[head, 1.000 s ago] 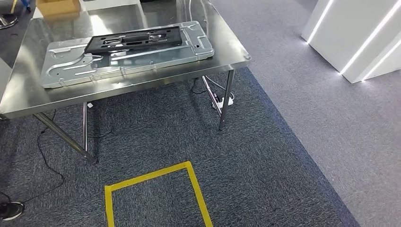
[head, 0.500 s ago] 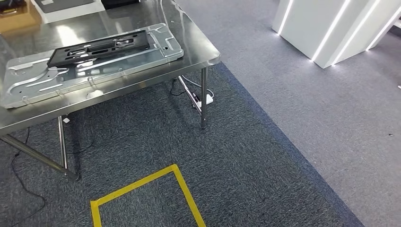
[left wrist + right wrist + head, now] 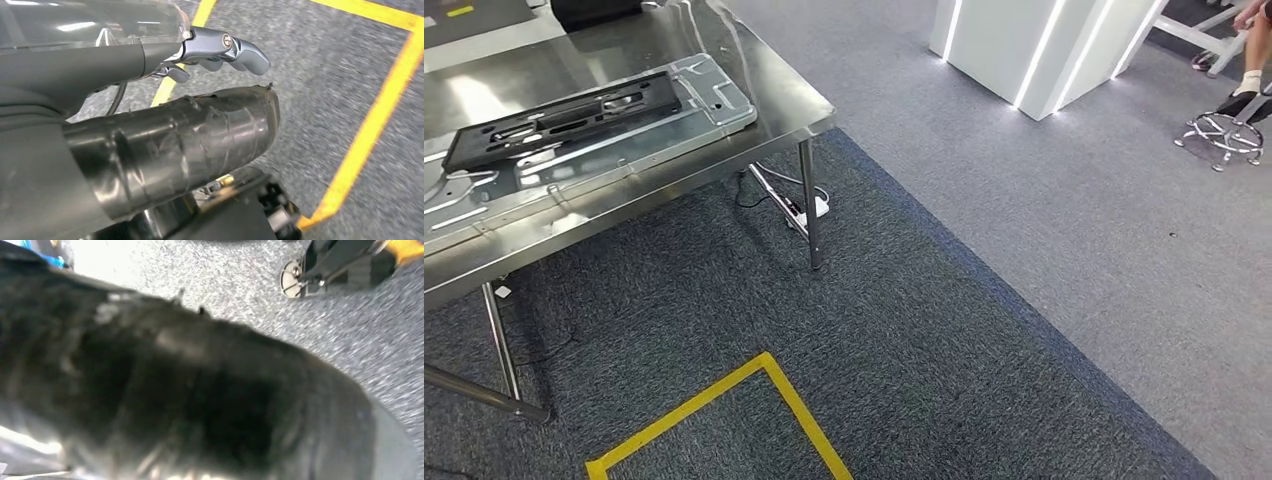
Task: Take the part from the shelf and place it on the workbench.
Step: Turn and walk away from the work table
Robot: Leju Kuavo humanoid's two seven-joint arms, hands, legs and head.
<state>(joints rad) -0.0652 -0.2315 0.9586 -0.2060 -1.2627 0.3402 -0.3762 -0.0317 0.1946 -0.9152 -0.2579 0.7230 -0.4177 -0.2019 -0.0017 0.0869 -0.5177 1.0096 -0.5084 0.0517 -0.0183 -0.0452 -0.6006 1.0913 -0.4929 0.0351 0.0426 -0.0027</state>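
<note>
A black flat part (image 3: 564, 118) lies on a silver sheet-metal panel (image 3: 714, 100) on the steel workbench (image 3: 769, 125) at the upper left of the head view. My left hand (image 3: 200, 100) hangs over the carpet, its taped thumb (image 3: 175, 145) and darker fingers (image 3: 225, 50) apart with nothing between them. My right hand (image 3: 175, 390) is a dark blur close to its wrist camera, over grey carpet; how its fingers lie cannot be made out.
Yellow floor tape (image 3: 724, 395) marks a square on the dark carpet in front of me. A power strip (image 3: 809, 208) and cables lie under the bench. A white lit pillar (image 3: 1044, 50) stands at the back right, with a stool base (image 3: 1224, 132) and a person's foot beyond it.
The camera has swung to the right: workbench and yellow tape have slid leftward in the picture, and the stool has come into view.
</note>
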